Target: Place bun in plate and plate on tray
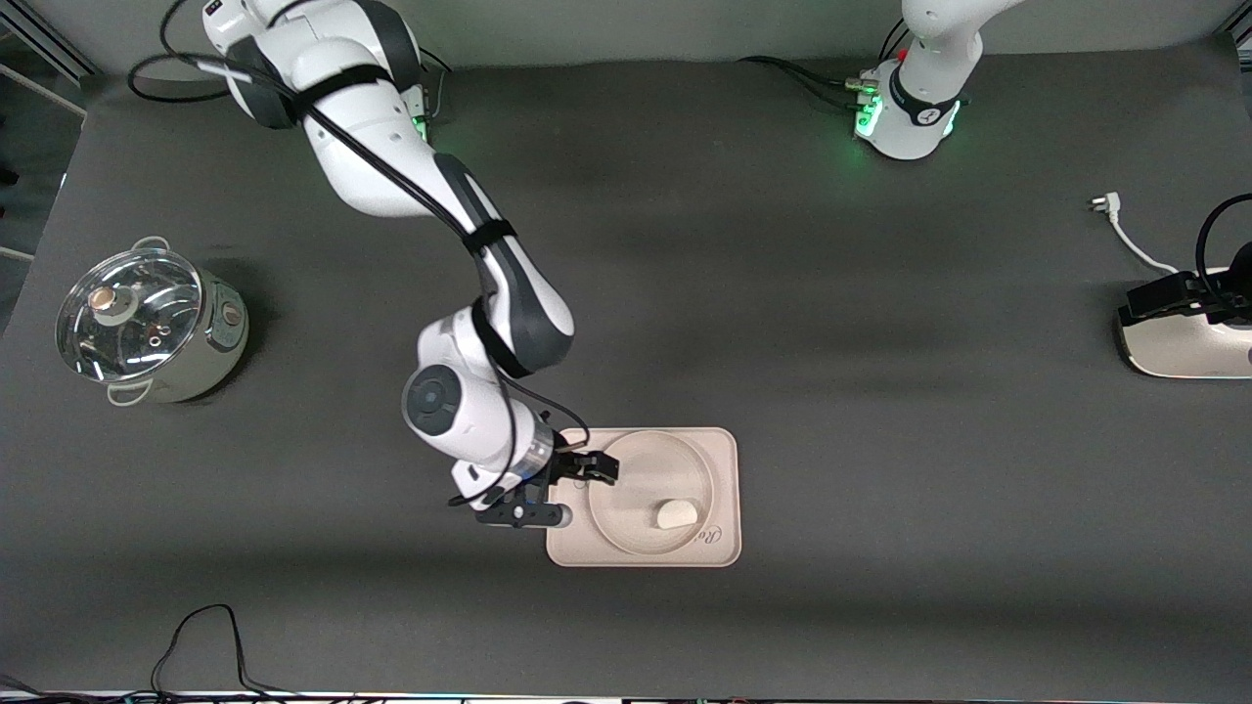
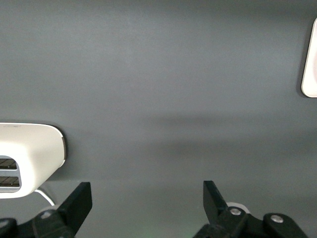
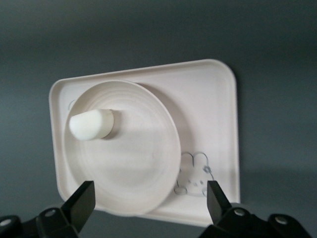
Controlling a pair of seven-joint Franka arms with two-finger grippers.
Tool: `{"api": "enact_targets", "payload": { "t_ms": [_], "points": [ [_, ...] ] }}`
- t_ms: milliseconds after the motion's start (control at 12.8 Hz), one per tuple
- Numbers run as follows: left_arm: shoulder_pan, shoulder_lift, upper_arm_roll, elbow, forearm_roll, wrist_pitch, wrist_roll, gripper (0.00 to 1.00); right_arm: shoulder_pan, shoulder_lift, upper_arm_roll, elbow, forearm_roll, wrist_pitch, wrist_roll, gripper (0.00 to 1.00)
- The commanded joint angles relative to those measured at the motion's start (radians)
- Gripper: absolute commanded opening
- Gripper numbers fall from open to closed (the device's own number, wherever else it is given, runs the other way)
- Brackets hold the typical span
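The bun sits in the plate, and the plate rests on the tray, so both placements look done. The right hand hangs at the tray's edge toward the right arm's end, fingers spread, gripping nothing. The risk is past: the fingers are too high to clip the plate's rim and drag it off the tray, or tip it and roll the bun out. The left hand waits, fingers apart, well away from the tray beside a white appliance. A dark matte table also carries a lidded cream-white pot toward the right arm's end.
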Motion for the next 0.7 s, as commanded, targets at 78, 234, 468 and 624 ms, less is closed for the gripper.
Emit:
{"api": "enact_targets", "payload": {
  "t_ms": [78,234,468,624],
  "points": [
    [0.003,-0.002,-0.001,0.004,0.011,-0.008,-0.007,1.00,-0.023,-0.332,-0.034,-0.170,-0.160,-0.250,-0.011,1.00],
    [0.003,-0.002,-0.001,0.004,0.009,-0.010,-0.007,1.00,-0.062,-0.516,-0.025,-0.275,-0.268,-0.376,-0.014,1.00],
    [0.003,-0.002,-0.001,0.004,0.009,-0.011,-0.007,1.00,-0.171,-0.702,0.004,-0.326,-0.369,-0.584,-0.138,1.00],
    [0.000,-0.003,-0.001,0.004,0.009,-0.013,-0.008,1.00,-0.300,-0.789,0.086,-0.379,-0.455,-0.616,-0.241,1.00]
  ]
}}
